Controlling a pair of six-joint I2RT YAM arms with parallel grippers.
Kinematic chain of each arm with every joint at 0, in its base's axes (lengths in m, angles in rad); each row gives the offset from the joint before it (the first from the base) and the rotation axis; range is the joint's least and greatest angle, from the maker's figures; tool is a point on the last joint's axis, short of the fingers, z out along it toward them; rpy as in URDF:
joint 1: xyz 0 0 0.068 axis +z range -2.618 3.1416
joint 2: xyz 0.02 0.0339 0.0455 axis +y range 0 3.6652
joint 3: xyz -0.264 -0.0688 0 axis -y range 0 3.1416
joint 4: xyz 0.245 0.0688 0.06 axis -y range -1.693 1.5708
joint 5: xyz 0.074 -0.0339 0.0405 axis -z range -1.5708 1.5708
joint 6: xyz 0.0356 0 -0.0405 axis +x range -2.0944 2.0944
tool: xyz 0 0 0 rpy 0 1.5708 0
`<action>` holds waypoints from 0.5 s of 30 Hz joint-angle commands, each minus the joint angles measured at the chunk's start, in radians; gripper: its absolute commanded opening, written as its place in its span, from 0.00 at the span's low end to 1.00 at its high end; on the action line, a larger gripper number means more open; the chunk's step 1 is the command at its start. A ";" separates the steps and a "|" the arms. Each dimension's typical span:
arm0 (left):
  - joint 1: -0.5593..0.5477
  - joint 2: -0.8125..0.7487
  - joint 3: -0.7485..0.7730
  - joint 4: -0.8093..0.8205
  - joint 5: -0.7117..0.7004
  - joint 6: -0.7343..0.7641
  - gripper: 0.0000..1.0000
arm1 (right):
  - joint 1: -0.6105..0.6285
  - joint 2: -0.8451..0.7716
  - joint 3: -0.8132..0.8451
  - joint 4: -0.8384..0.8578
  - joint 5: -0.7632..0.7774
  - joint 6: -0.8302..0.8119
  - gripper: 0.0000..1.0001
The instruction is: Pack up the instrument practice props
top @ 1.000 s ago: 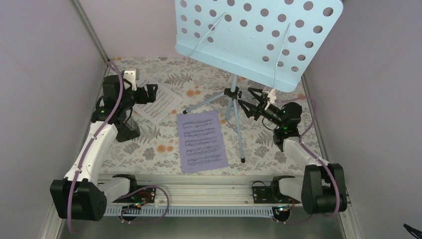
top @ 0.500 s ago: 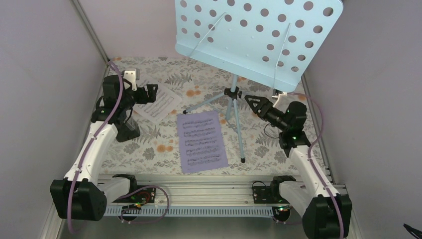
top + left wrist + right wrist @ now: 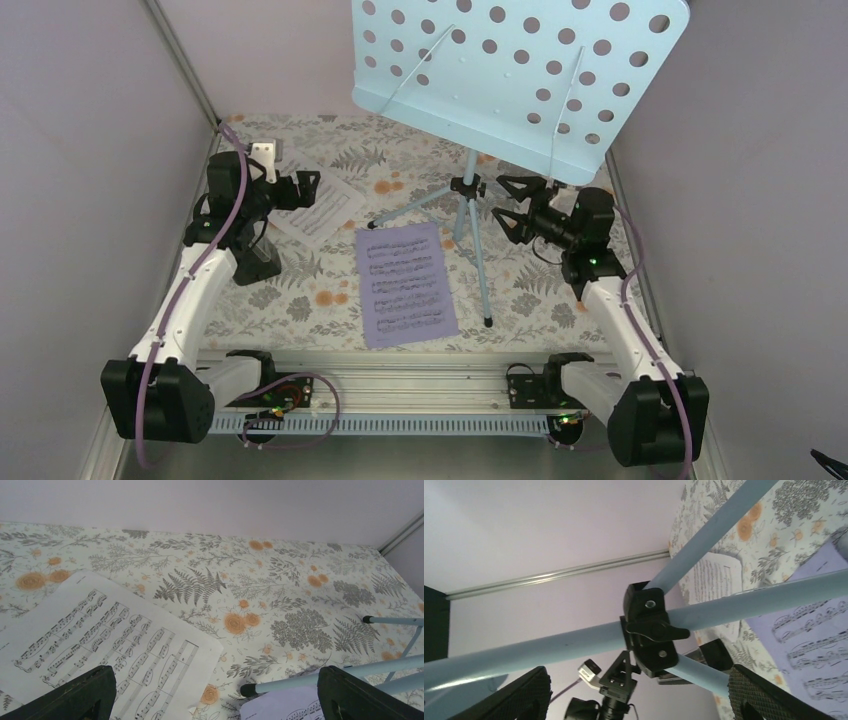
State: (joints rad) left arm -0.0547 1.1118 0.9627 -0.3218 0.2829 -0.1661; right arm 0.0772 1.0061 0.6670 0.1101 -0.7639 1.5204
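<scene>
The light blue music stand (image 3: 520, 80) stands at the back, its hole-dotted tray high up and its black tripod hub (image 3: 466, 187) below. The lavender sheet (image 3: 405, 283) lies flat in the middle, beside a tripod leg (image 3: 480, 270). A small black wedge box (image 3: 257, 262) sits beside my left arm. My left gripper (image 3: 305, 187) is open and empty over a white music sheet (image 3: 100, 645). My right gripper (image 3: 512, 200) is open and empty, just right of the hub. In the right wrist view the hub (image 3: 651, 630) sits between and ahead of my right fingers (image 3: 769, 695).
The white music sheet (image 3: 320, 208) lies at the back left on the floral cloth (image 3: 300, 300). Grey walls close in both sides and the back. A tripod leg tip (image 3: 247, 689) rests near the lavender sheet's corner (image 3: 285, 707). The aluminium base rail (image 3: 400, 365) runs along the near edge.
My right gripper has turned, still level with the tripod hub. The left arm, stand and sheets have not moved.
</scene>
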 commanded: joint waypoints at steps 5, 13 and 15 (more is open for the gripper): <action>0.003 0.005 -0.005 0.036 0.042 -0.006 1.00 | 0.013 0.072 0.078 -0.025 0.022 0.163 0.80; 0.003 0.004 -0.005 0.034 0.043 -0.006 1.00 | 0.023 0.112 0.100 -0.030 0.052 0.165 0.76; 0.003 0.004 -0.006 0.034 0.042 -0.007 1.00 | 0.034 0.127 0.109 -0.029 0.055 0.166 0.76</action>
State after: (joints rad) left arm -0.0547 1.1137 0.9627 -0.3214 0.3084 -0.1688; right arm 0.0887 1.1103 0.7387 0.0803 -0.7235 1.6642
